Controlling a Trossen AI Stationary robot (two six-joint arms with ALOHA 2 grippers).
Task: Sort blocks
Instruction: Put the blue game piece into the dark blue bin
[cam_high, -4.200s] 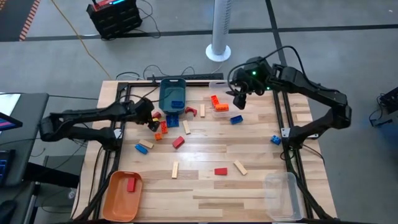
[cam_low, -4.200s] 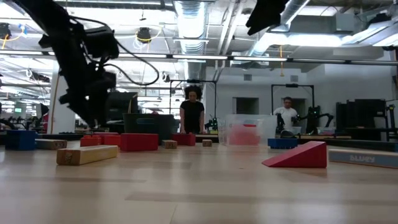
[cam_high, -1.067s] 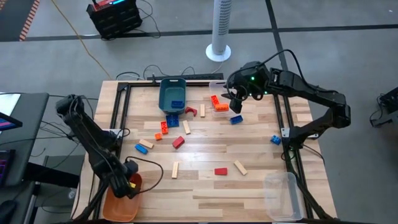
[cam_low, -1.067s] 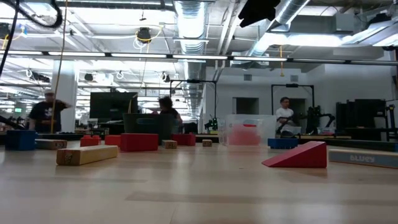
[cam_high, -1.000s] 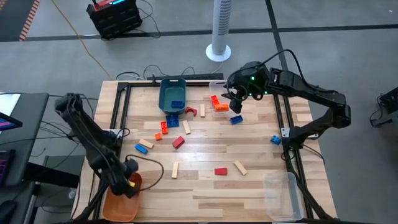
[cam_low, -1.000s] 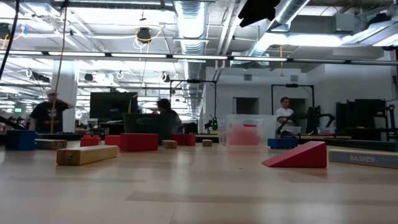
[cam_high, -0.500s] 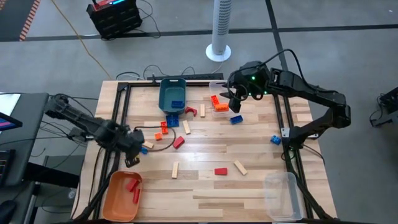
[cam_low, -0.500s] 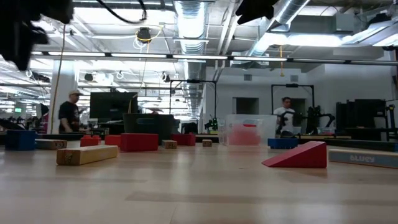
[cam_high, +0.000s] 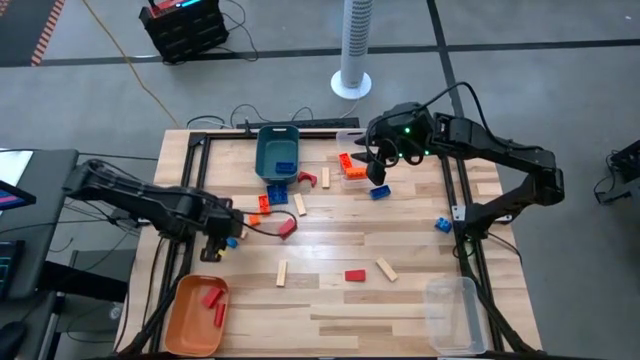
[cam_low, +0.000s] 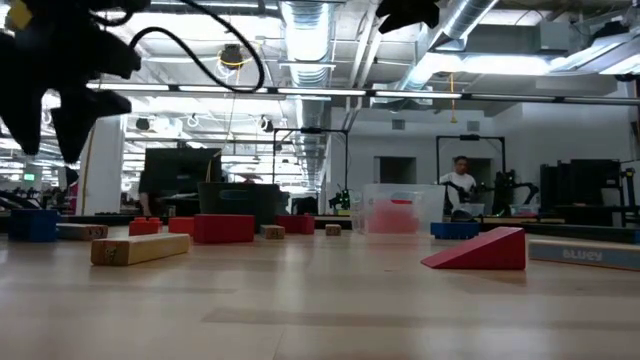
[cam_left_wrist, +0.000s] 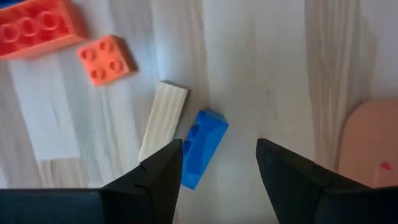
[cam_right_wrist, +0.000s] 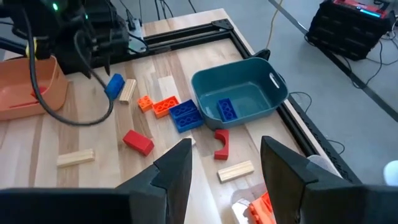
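Hovering with spread, empty jaws over the blue block just beside a wooden block on the surface, the left gripper should descend straight, straddling only the blue one, while the right gripper waits, jaws spread.

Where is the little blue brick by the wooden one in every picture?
High view: blue brick beside the left claw.
Low view: cannot tell.
Left wrist view, beside the wood block.
Right wrist view, beside that block.
Shared landmark: orange bin.
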